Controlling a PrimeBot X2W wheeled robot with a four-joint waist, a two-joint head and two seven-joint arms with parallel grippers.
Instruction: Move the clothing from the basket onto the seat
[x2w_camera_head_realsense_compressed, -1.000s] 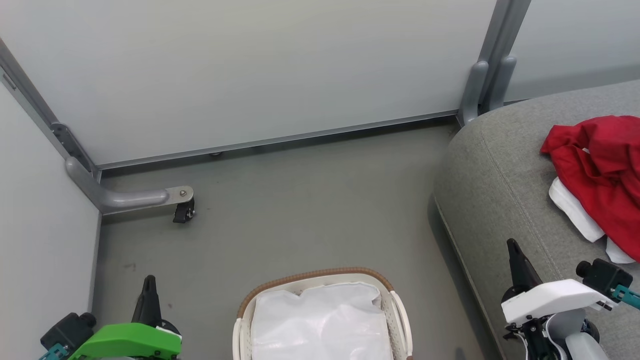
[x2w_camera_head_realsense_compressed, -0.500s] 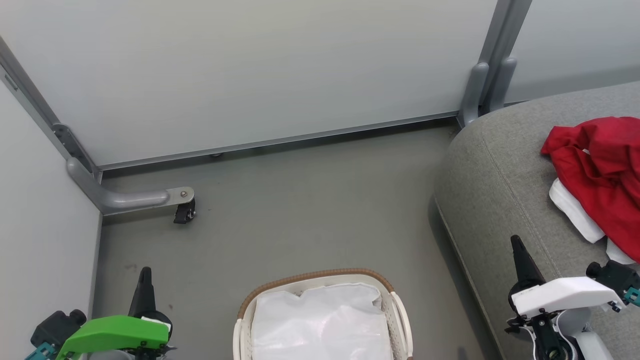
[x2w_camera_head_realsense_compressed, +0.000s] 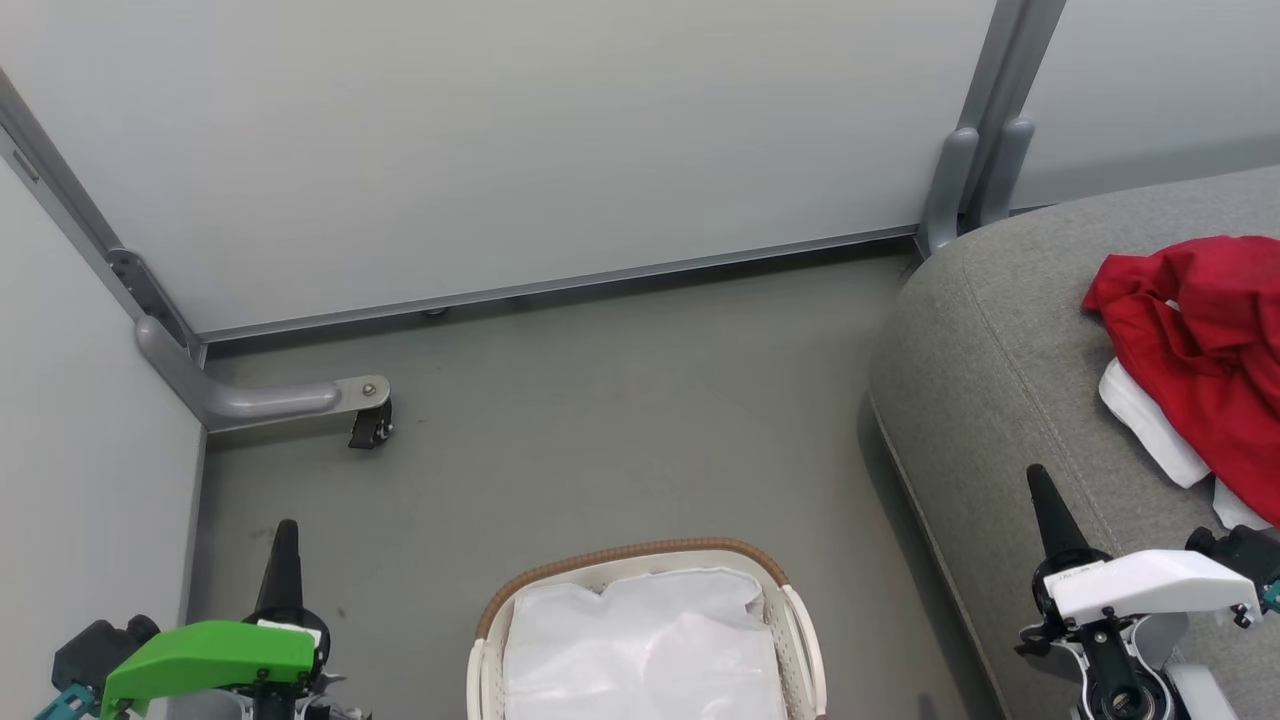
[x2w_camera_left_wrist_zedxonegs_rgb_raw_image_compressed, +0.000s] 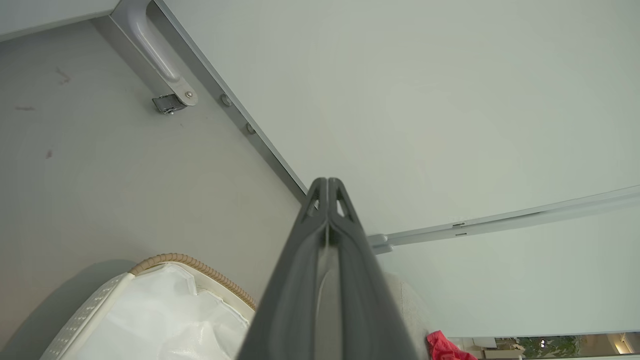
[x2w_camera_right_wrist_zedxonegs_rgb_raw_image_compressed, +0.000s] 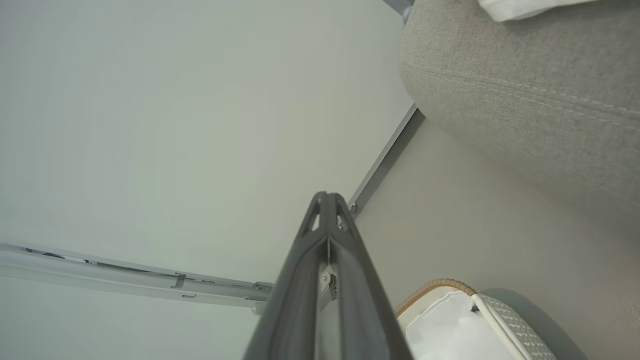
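On the grey floor (x2w_camera_head_realsense_compressed: 600, 430) at the bottom middle of the head view stands the small oval cream-white plastic basket (x2w_camera_head_realsense_compressed: 640, 553) with perforated sides and a brown woven rim. A plain glossy white sheet (x2w_camera_head_realsense_compressed: 640, 650) lies in it and covers what can be seen of its inside. To the right rises the large grey fabric-upholstered seat (x2w_camera_head_realsense_compressed: 990, 400) with its rounded edge and stitched seam. The soft bright red clothing (x2w_camera_head_realsense_compressed: 1200, 320) with white panels lies crumpled on top of the seat at the right edge of the view, well apart from the basket.

The left gripper (x2w_camera_head_realsense_compressed: 285, 530), under a green cover, hangs over the floor left of the basket, touching nothing. In the left wrist view its two long dark fingers (x2w_camera_left_wrist_zedxonegs_rgb_raw_image_compressed: 345, 250) are pressed together along their length with nothing between them. The right gripper (x2w_camera_head_realsense_compressed: 1037, 478), under a white cover, hangs over the front edge of the seat, near the clothing but apart from it. In the right wrist view its fingers (x2w_camera_right_wrist_zedxonegs_rgb_raw_image_compressed: 350, 270) likewise meet at the tip and grip nothing.

Pale grey wall panels (x2w_camera_head_realsense_compressed: 500, 150) in metal frames close off the far side, and a small black caster (x2w_camera_head_realsense_compressed: 368, 428) on a grey bracket rests on the floor at the left
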